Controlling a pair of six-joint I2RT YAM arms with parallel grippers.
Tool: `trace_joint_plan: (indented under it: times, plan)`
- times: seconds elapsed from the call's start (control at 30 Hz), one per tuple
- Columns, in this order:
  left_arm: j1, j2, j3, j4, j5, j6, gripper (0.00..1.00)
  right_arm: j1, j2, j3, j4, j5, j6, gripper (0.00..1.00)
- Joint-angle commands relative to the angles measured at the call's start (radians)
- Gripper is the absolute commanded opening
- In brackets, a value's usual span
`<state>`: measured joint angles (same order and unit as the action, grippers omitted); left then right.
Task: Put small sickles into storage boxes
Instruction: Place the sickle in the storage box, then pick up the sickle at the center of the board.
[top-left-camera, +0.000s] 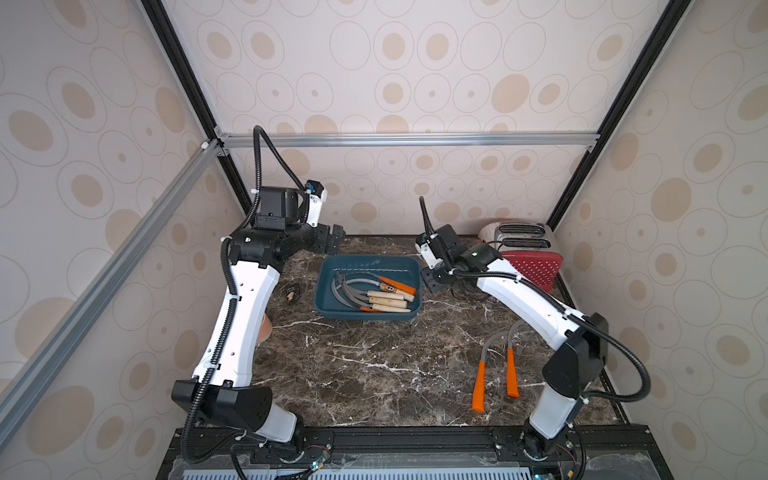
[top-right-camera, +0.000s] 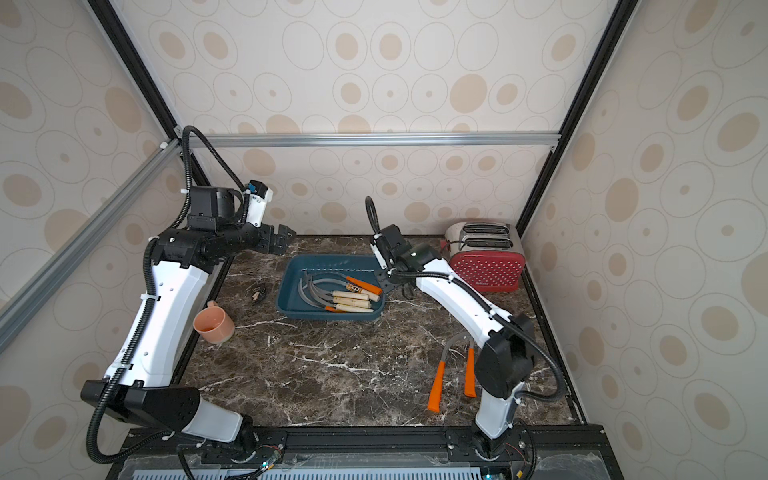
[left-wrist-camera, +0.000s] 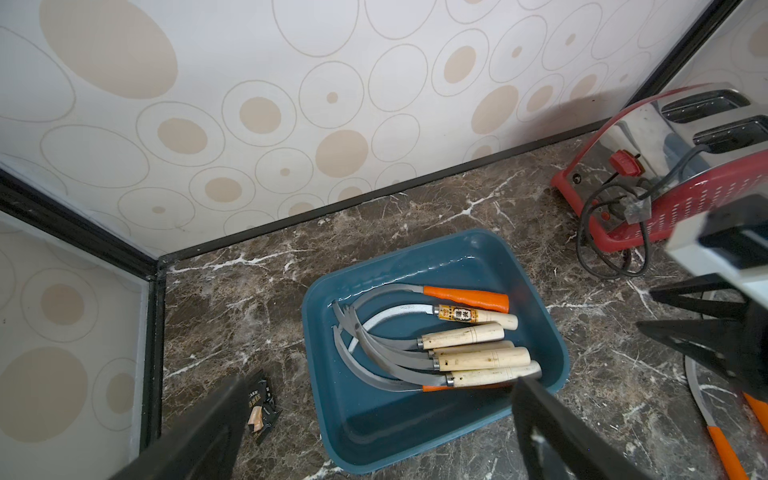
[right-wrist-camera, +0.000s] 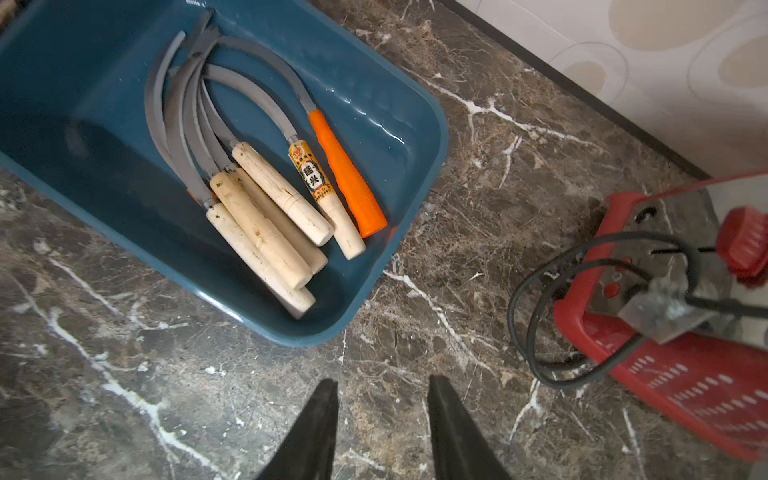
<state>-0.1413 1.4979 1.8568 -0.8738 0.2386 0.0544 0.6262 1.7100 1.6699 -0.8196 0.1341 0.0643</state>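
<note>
Grips nothing: right gripper (right-wrist-camera: 382, 378) narrowly parted beside teal tray (right-wrist-camera: 62, 83), left gripper (left-wrist-camera: 380, 379) wide.
Shows sickles (right-wrist-camera: 266, 199) piled in tray, handles wood and orange; two orange-handled sickles (top-left-camera: 480, 384) (top-left-camera: 512, 374) on marble tabletop (top-left-camera: 374, 374), close together.

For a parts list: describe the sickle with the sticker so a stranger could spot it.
On the marble table, look in the blue tray near the back wall. Among the sickles piled there, the labelled sickle lies beside the orange-handled sickle nearest that wall. It alone has a yellow printed label round its pale wooden handle.
</note>
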Motion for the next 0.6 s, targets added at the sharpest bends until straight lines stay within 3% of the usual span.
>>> trace_joint_plan:
  times: [0.0, 0.17, 0.2, 0.23, 0.27, 0.33, 0.43, 0.57]
  plan:
    - [0.005, 0.006, 0.0, -0.033, 0.027, 0.027, 0.99, 0.001, -0.092, -0.103, 0.064, -0.032, 0.106, 0.39]
    - [0.005, 0.014, 0.002, -0.054, 0.095, 0.037, 0.99, -0.018, -0.277, -0.222, 0.05, 0.031, 0.227, 0.41]
    - [0.003, 0.016, 0.001, -0.067, 0.148, 0.055, 0.99, -0.038, -0.329, -0.282, 0.078, -0.001, 0.279, 0.76]
    - [0.004, 0.021, 0.0, -0.085, 0.213, 0.078, 0.99, -0.065, -0.379, -0.375, 0.158, -0.078, 0.317, 0.93]
    - [0.002, 0.027, 0.001, -0.106, 0.257, 0.096, 0.99, -0.091, -0.414, -0.443, 0.216, -0.14, 0.333, 1.0]
    - [-0.013, 0.052, 0.014, -0.168, 0.297, 0.139, 0.99, -0.131, -0.455, -0.532, 0.245, -0.199, 0.356, 1.0]
    - [-0.038, 0.077, 0.015, -0.23, 0.294, 0.2, 0.99, -0.144, -0.492, -0.593, 0.243, -0.174, 0.402, 1.0]
    - [-0.043, 0.073, -0.007, -0.222, 0.304, 0.206, 0.99, -0.149, -0.516, -0.56, 0.163, -0.157, 0.438, 1.0]
